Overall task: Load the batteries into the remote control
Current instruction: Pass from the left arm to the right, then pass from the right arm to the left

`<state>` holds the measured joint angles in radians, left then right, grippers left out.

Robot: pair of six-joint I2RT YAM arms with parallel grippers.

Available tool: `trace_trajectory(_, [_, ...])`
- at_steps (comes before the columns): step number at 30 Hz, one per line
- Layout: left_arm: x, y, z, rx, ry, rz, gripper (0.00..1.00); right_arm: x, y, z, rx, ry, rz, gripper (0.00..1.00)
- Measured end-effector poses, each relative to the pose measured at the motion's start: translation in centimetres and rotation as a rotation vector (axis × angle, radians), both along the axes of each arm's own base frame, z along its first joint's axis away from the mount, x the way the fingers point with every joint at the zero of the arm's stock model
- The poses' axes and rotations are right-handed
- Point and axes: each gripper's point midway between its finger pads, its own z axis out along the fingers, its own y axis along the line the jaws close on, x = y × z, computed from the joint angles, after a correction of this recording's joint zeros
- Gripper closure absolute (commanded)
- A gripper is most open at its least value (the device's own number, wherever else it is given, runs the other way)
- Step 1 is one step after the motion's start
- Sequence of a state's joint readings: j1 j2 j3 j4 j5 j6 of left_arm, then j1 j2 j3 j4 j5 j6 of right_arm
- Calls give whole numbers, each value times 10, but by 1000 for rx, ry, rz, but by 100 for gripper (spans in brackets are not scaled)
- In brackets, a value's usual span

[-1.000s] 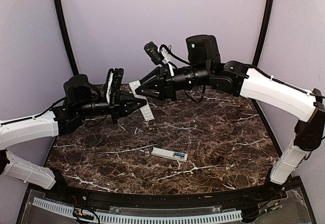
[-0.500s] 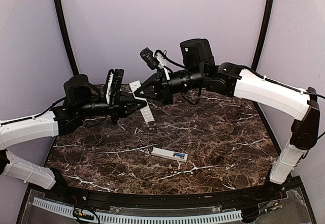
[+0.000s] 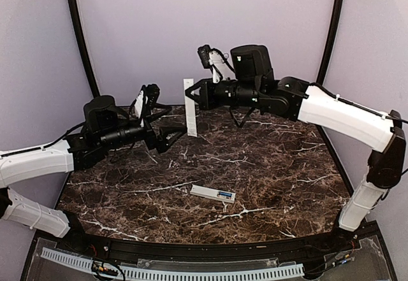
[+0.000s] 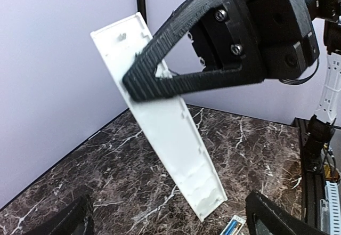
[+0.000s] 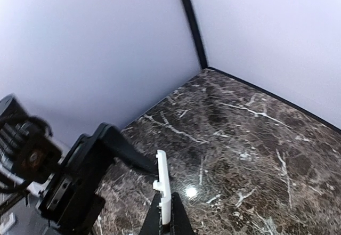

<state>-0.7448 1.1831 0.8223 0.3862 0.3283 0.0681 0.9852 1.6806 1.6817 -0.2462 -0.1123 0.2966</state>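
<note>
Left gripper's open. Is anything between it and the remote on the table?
Nothing visible. Only bare marble table lies between the left gripper and the remote control. The white cover strip, pinched upright by the right gripper, hangs just to the right of the left gripper's fingertips, off that path.

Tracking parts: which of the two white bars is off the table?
The thin flat cover strip, hanging upright, pinched near its top by the right gripper. The remote control, blue showing at one end, lies flat on the table.
</note>
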Motion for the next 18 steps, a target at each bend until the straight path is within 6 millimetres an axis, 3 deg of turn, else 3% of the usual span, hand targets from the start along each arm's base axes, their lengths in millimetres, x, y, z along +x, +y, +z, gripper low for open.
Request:
trace_trajectory(6, [15,0,4,51,-45,152,1,36,-37,8,85,82,-381,100])
trace_trajectory(12, [25,-19,11,102,-82,243,8,39,-50,5,167,110,-587,100])
trace_trajectory(18, [14,-47,-11,267,-255,275,13,43,-55,14,267,153,-658,100])
